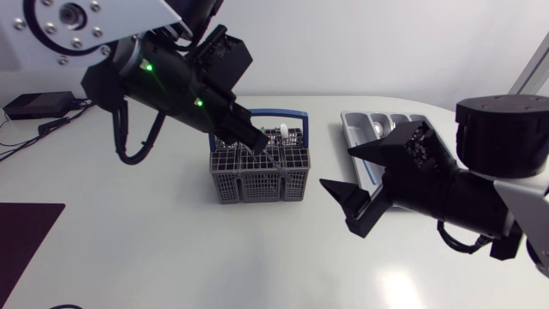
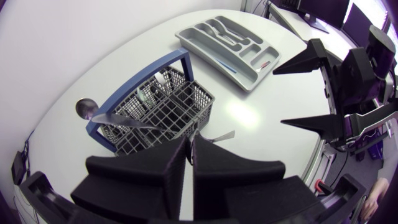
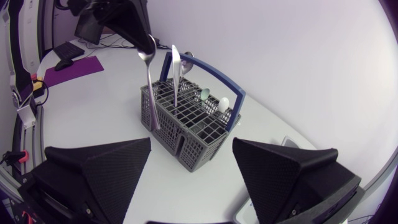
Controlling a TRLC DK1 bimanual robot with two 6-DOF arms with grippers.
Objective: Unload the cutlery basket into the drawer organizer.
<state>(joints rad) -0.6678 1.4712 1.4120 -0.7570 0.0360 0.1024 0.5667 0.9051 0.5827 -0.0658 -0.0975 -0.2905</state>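
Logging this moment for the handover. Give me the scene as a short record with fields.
left gripper: shut on a spoon, which hangs handle down at the cutlery basket
right gripper: open, holding nothing, over the table between the basket and the drawer organizer
in basket: a knife standing upright, a second spoon, a few pale-handled pieces
in organizer: some cutlery lying in its compartments
spoon clear of basket: looks so, not certain
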